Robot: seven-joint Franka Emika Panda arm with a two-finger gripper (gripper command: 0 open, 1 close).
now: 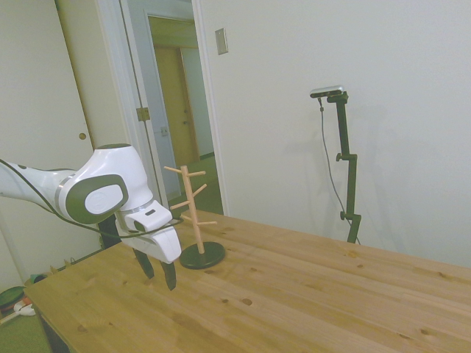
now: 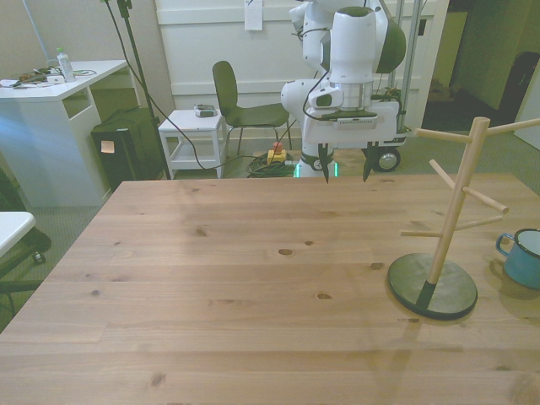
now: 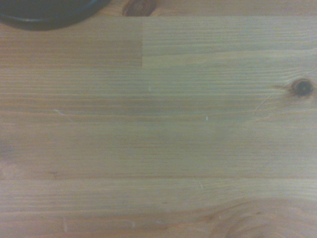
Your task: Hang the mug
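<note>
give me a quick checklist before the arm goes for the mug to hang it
1. Pincer open and empty: ok, the fingers stand apart with nothing between them.
2. Mug upright on the table: ok, at the front view's right edge, partly cut off.
3. Mug handle reachable: ok, it points toward the mug tree.
4. Free pegs on the mug tree: ok, nothing hangs on it.
5. Mug seen in the side view: not ok, out of sight there.
6. Path to the mug: cannot tell, the tree stands near it.
</note>
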